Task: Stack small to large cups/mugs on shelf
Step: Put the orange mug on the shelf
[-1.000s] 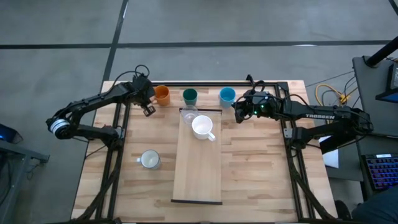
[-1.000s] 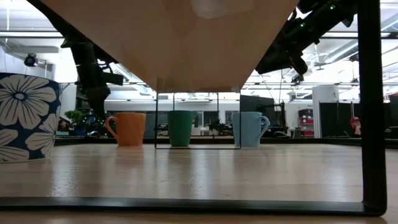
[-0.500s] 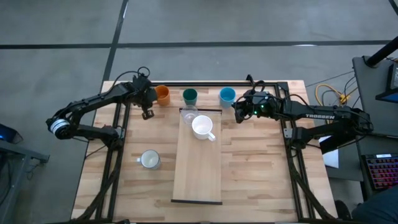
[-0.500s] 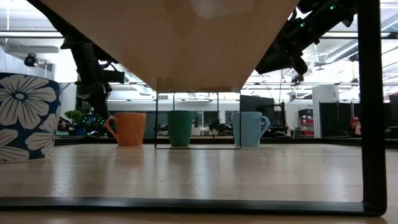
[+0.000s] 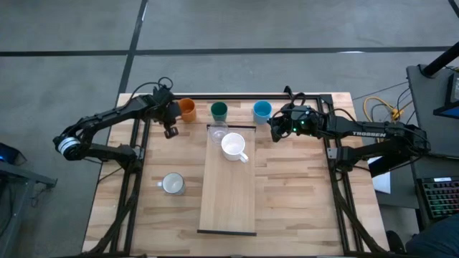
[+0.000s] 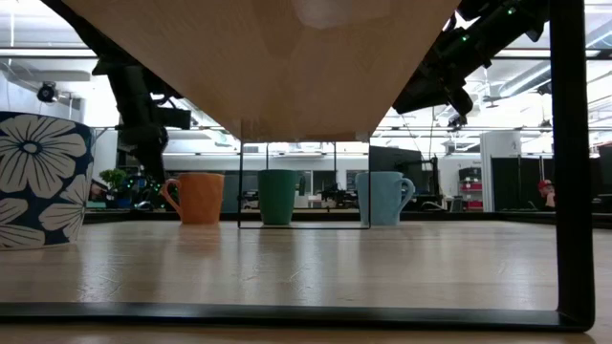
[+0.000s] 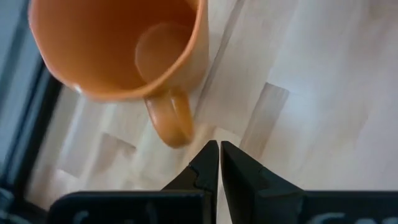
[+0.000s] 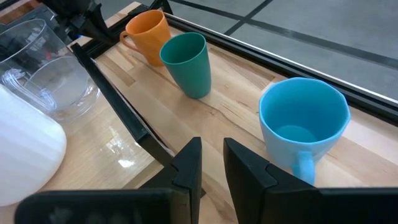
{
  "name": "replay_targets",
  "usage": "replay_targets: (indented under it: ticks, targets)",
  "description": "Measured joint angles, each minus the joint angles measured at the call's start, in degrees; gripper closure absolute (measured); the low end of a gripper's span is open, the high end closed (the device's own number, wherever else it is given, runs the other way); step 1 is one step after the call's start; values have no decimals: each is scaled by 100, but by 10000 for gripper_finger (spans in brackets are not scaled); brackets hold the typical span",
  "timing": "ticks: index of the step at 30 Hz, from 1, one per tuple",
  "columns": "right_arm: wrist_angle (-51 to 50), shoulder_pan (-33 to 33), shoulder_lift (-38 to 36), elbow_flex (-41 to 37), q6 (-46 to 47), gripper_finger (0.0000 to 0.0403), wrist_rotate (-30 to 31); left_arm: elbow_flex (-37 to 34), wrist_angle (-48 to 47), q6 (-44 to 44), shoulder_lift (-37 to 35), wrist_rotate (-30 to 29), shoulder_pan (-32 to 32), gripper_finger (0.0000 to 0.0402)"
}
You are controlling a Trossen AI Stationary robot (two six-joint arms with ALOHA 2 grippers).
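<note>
Two robot arms pause over a table (image 5: 287,208) midway through a sorting job, with only two of six vessels on the shelf (image 5: 227,193) so far. The clear glass (image 5: 217,133) sits at the shelf's far end and the white mug (image 5: 234,145) stands just beside it, an order that reads as smallest first, leaving the long bare stretch of board for the bigger pieces.

The left gripper (image 7: 219,163), clenched on nothing, hangs just beside the handle of the orange mug (image 7: 118,50), its closed tips aimed at the table next to that handle. Judged from this pose, it is lining up on the handle, and would have to spread its fingers before it could take hold.

The right gripper (image 8: 211,163) hovers near the light blue mug (image 8: 303,124), fingers a little apart and holding nothing, the mug's handle turned toward it. The dark green cup (image 8: 186,62) stands between the orange and blue mugs in a row along the table's far edge, behind the shelf's dark end strip, all three upright and well apart, which leaves each arm room to reach its nearest one.

A floral mug (image 6: 40,180) waits alone on the table left of the shelf, upright and untouched, apparently left for later.
</note>
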Motion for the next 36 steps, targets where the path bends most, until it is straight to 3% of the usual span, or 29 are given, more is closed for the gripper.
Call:
replay_targets:
  ticks: [5,9,13,24,28,36]
  targets:
    - [-2,0,0,0,-4,342,-89,11,-319,-741,-193,342,-17,398]
    - [-3,0,0,0,-14,342,-128,71,-984,-910,-550,349,-16,398]
    - [-2,2,0,0,-63,342,-128,153,-1064,-1306,-897,211,0,394]
    - [0,2,0,0,-81,342,-277,320,-1095,-1600,-817,177,0,296]
    - [0,1,2,0,-71,342,-275,271,-1030,-1380,-776,-200,0,263]
    - [6,0,2,0,-66,342,-276,225,-460,-1163,-542,-535,0,252]
